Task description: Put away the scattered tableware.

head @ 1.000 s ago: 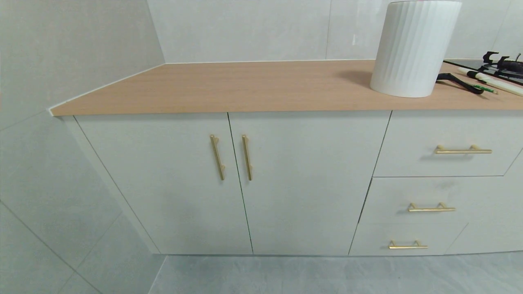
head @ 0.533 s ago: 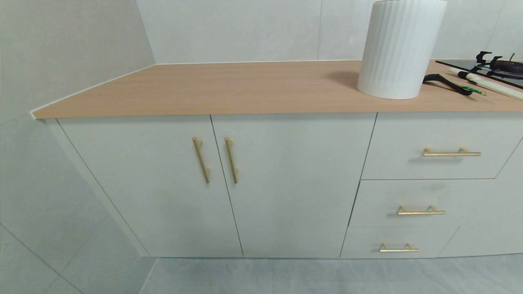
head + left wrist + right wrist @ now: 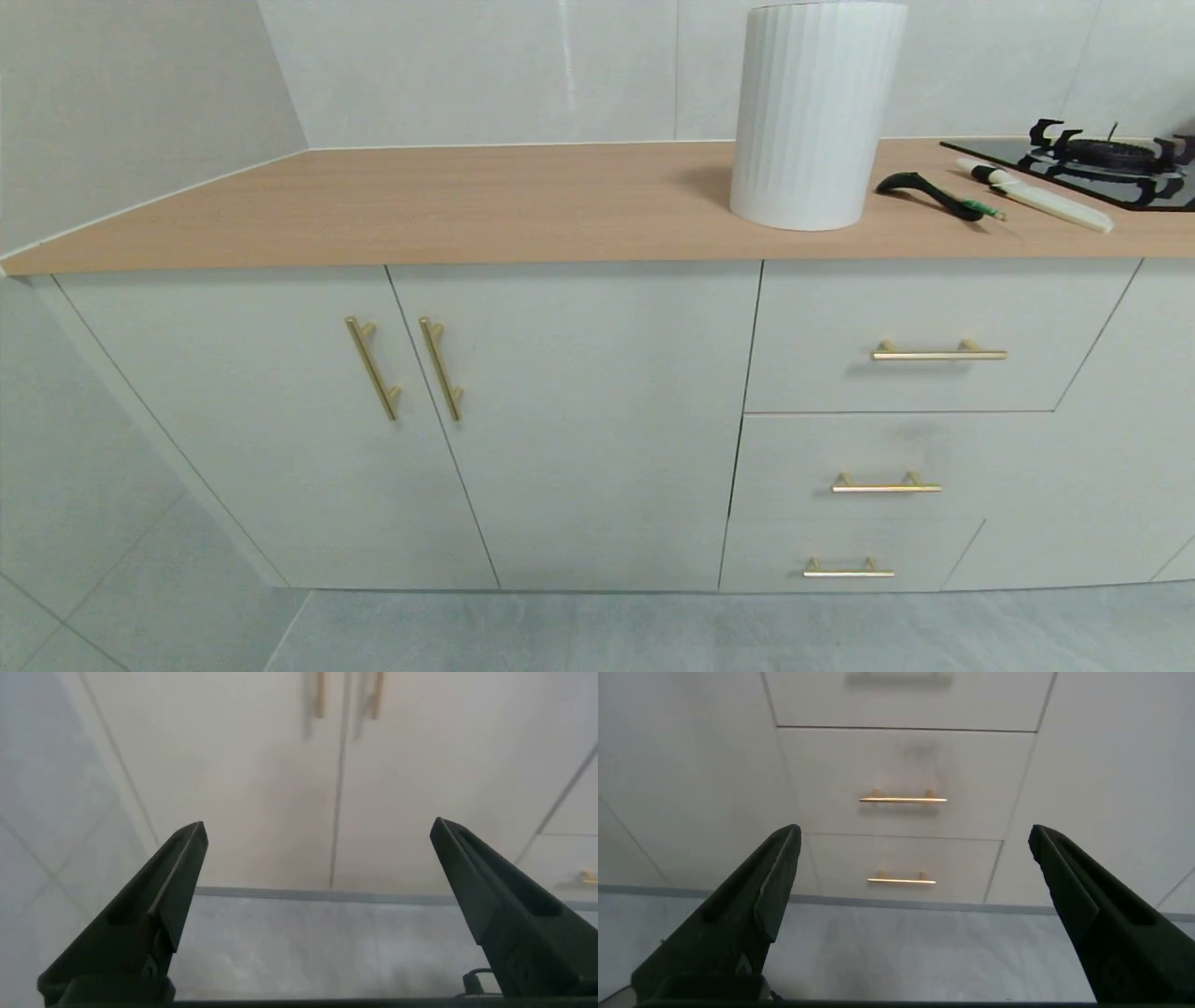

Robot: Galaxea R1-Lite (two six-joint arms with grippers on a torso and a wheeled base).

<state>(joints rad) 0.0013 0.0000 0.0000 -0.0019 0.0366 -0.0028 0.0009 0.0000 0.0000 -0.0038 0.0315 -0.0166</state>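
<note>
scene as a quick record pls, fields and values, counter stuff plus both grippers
countertop: wooden, set in a tiled corner
container: white, ribbed, upright on countertop
loose items: black utensil and white utensil lying right of container, by hob
storage: two cupboard doors, three drawers, all shut
left gripper: open, empty, facing cupboard doors
right gripper: open, empty, facing drawers

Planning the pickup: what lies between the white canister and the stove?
Head view: a black utensil and a white utensil, lying on the countertop.
</note>
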